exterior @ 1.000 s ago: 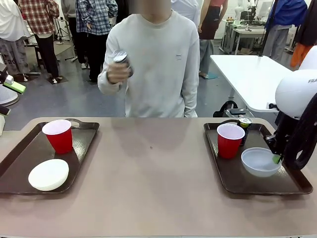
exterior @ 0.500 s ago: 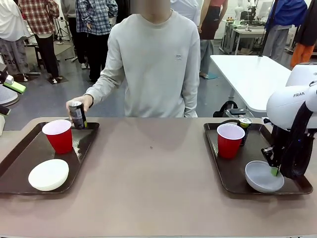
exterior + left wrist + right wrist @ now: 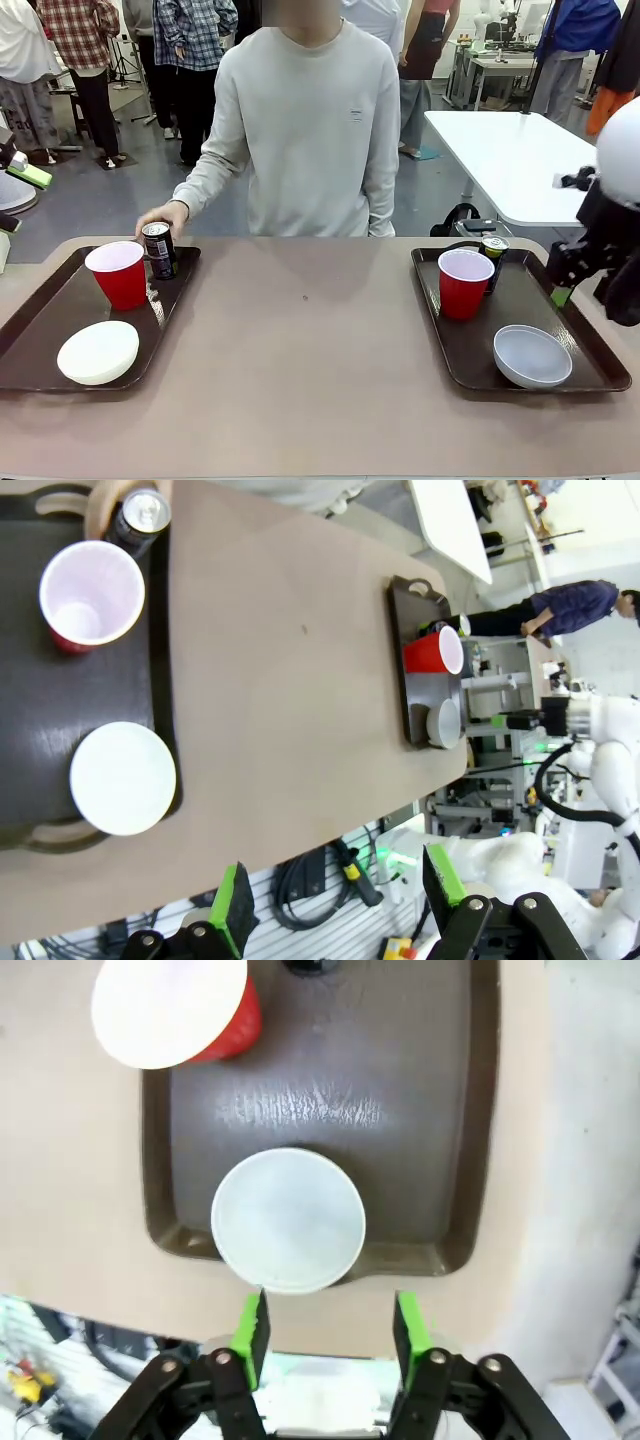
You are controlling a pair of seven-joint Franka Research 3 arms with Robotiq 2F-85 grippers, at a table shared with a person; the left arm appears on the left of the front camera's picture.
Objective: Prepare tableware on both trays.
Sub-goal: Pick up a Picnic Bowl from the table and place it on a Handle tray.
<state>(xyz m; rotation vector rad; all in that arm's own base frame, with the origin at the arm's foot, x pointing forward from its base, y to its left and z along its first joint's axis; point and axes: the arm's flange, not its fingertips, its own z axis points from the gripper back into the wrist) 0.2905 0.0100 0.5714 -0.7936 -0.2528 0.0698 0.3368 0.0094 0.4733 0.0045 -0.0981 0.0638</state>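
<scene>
Bowl (image 3: 288, 1220) sits on tray (image 3: 400, 1175) beyond right gripper (image 3: 327, 1329), spread empty.

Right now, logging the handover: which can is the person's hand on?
The can on the left tray, behind the red cup. The other can stands untouched on the right tray.

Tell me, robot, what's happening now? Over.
Both grippers open, empty. Right bowl sits on right tray. Person's hand holds can on left tray.
</scene>
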